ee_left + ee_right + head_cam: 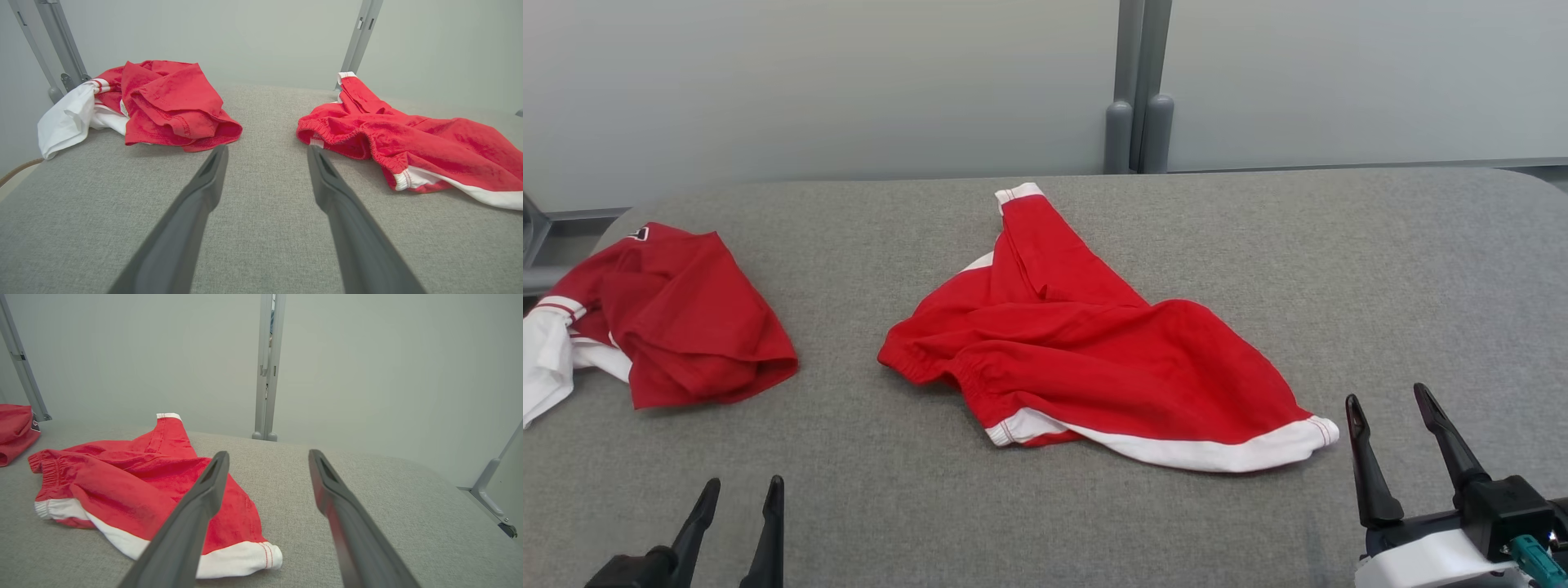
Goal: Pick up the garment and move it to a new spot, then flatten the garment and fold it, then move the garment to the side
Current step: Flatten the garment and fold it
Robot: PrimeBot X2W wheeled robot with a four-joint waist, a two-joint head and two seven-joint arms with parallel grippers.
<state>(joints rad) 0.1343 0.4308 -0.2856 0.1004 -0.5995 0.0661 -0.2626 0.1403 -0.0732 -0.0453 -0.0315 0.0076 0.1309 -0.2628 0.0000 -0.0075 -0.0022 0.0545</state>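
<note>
A red garment with white cuffs lies crumpled in the middle of the grey padded table; it looks like a pair of shorts with an elastic waistband. The left wrist view shows this garment at the right, and in the right wrist view the garment is at the left. My left gripper is open at the near left, away from the cloth. My right gripper is open at the near right, just right of the white cuff, not touching it.
A second red and white garment is bunched at the table's left edge, also seen in the left wrist view. A pale wall with grey posts stands behind the table. The table's right end curves off.
</note>
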